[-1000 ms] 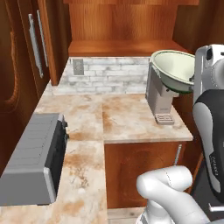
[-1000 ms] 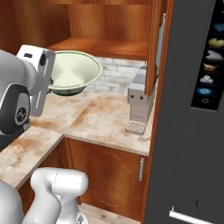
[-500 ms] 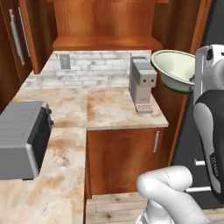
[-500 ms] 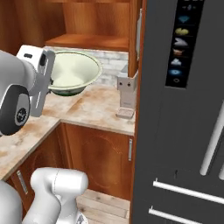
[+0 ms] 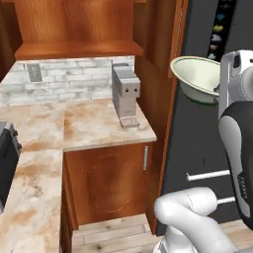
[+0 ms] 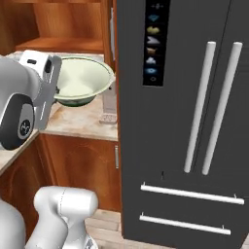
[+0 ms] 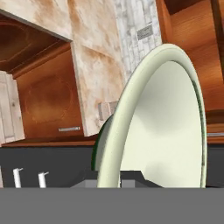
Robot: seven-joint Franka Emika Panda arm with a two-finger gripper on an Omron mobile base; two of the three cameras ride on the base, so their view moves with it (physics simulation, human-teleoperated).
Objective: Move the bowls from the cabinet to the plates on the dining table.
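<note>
Cream bowl (image 7: 170, 127) held in air, rim pinched between jaws, jaws clamped on it, beside dark fridge (image 6: 194, 97).

Glossy white arm (image 6: 63, 204) with dark grey joints (image 6: 19, 127).

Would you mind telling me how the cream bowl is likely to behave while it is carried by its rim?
The bowl looks rigid and glazed, so probably slippery. The end effector pinches just one edge of the rim, so the wide bowl may well pivot or tilt. It would likely chip if dropped.
</note>
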